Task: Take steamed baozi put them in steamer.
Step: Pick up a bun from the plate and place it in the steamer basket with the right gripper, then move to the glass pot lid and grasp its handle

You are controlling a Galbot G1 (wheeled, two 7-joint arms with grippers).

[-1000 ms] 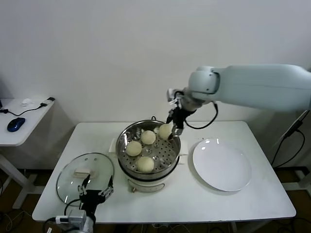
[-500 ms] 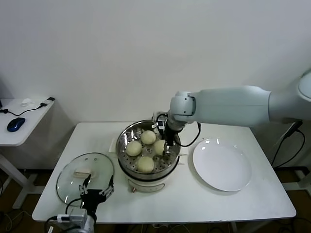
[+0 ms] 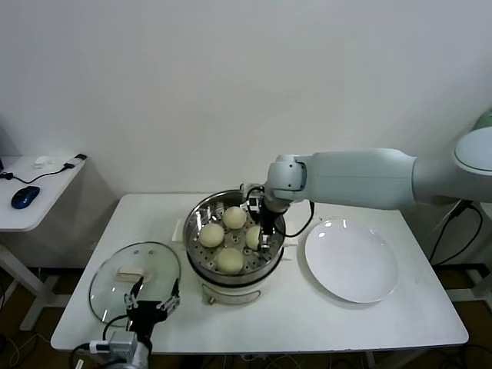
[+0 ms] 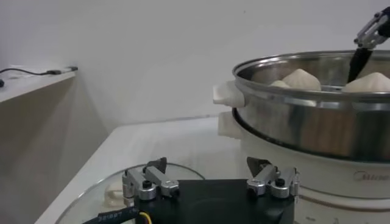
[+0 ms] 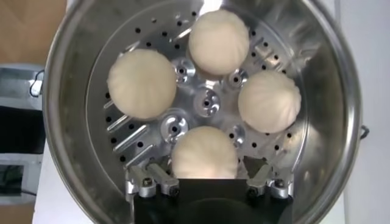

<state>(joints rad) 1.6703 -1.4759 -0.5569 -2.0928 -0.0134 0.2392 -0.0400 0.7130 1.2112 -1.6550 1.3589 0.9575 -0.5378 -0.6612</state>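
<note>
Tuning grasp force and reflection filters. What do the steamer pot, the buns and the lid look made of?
Steamer: polished stainless steel by the look, mirror reflections on the wall, perforated floor.
Steamed baozi: matte cream dough with a smooth skin, likely soft.
Lid: clear glass, table visible through it; white handle, probably plastic.
Right claw straddles one bun.

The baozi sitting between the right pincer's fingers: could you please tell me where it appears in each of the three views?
Head view: the baozi lies at the right side of the steamer basket, under the right pincer.
Left wrist view: it is probably the bun top showing over the steamer rim, beside the dark finger.
Right wrist view: bottom centre, between the fingers.
Shared landmark: the shiny steamer rim.
</note>
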